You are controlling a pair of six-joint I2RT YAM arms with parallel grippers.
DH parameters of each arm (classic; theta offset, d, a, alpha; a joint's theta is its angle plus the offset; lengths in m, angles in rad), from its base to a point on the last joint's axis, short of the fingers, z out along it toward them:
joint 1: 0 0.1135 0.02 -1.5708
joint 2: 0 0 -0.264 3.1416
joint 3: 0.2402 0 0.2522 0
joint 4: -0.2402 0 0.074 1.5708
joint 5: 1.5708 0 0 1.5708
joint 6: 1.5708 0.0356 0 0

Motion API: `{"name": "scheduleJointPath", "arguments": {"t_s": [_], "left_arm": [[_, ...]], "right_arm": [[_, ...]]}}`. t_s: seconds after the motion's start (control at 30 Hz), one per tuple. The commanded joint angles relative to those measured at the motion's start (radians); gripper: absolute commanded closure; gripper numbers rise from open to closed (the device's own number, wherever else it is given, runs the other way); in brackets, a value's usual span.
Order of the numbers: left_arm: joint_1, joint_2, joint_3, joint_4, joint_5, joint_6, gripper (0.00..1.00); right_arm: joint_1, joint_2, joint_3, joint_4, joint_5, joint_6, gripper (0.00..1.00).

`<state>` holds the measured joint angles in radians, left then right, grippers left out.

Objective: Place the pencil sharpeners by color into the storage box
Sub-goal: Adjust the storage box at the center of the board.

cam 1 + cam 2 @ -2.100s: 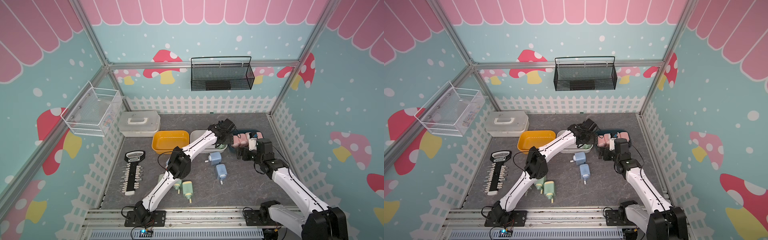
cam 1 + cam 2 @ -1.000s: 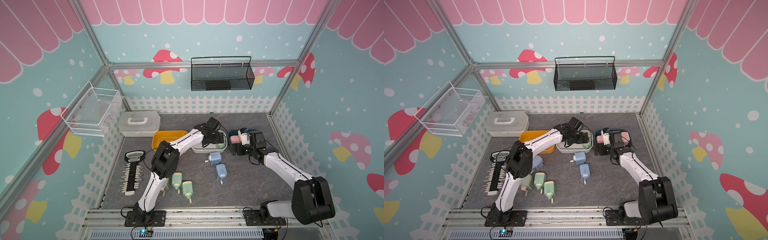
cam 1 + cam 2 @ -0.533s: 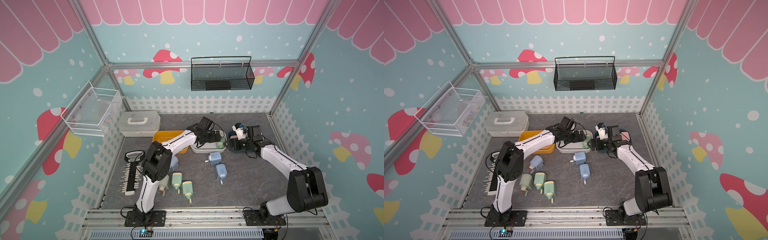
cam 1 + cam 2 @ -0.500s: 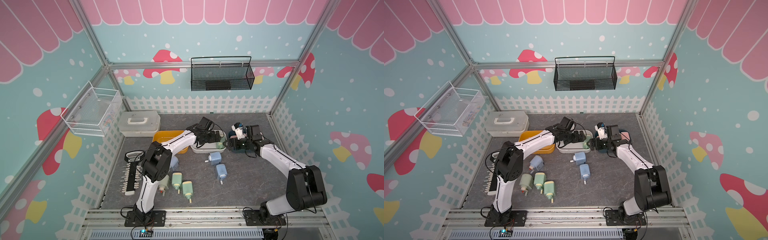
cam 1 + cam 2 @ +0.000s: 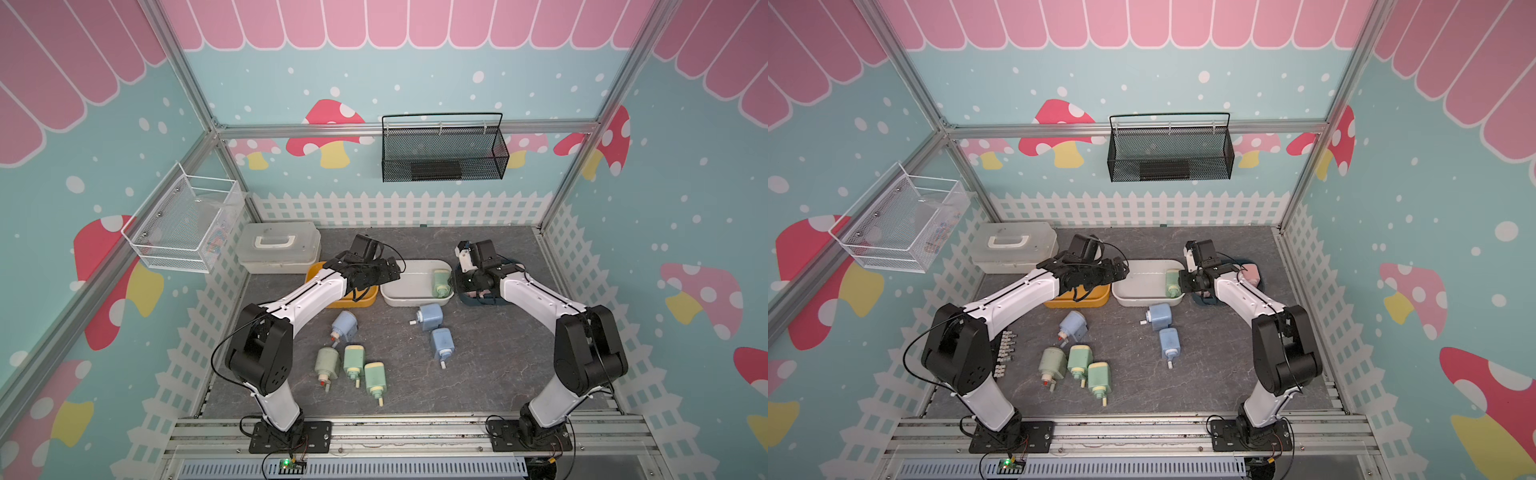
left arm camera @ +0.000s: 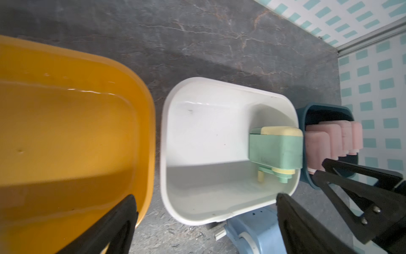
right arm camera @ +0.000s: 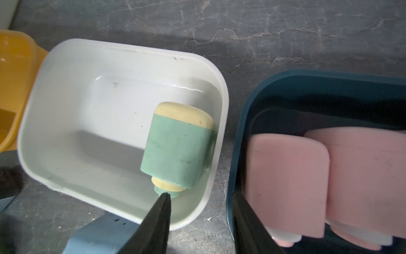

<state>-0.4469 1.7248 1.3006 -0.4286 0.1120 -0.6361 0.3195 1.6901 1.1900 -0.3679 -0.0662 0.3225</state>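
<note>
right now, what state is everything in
left gripper, open, empty
right gripper, partly open and closing, empty
yellow bin, looks empty
white bin, holds one green sharpener
dark blue bin, holds pink sharpeners
lidded case, closed
loose sharpeners, three blue, three green, not yet binned

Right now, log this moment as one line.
left gripper open | right gripper partly open and closing, empty | white bin: one green sharpener | dark bin: pink sharpeners | table: three green sharpeners, three blue sharpeners

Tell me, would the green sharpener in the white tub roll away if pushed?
Probably not: the green sharpener looks boxy and lies on a flat side. It would likely slide on the glossy white tub floor. Its plastic shell looks stiff, not squishy.
</note>
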Motion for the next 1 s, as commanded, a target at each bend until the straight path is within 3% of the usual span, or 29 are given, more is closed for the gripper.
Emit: {"name": "scheduleJointPath", "arguments": {"t_s": [0.0,0.07,0.6,0.97], "left_arm": [[0.021,-0.039,-0.05,0.021,-0.023,0.005,0.01],[0.032,-0.054,-0.068,0.024,-0.023,0.009,0.01],[0.033,-0.056,-0.092,0.022,-0.018,0.015,0.01],[0.063,-0.036,-0.097,0.018,-0.019,0.022,0.01]], "right_arm": [[0.021,0.031,0.031,-0.046,0.136,0.019,0.63],[0.021,0.045,0.038,-0.04,0.146,0.023,0.68],[0.021,0.142,0.094,-0.043,0.151,0.036,0.68],[0.021,0.148,0.101,-0.038,0.122,0.053,0.82]]}}
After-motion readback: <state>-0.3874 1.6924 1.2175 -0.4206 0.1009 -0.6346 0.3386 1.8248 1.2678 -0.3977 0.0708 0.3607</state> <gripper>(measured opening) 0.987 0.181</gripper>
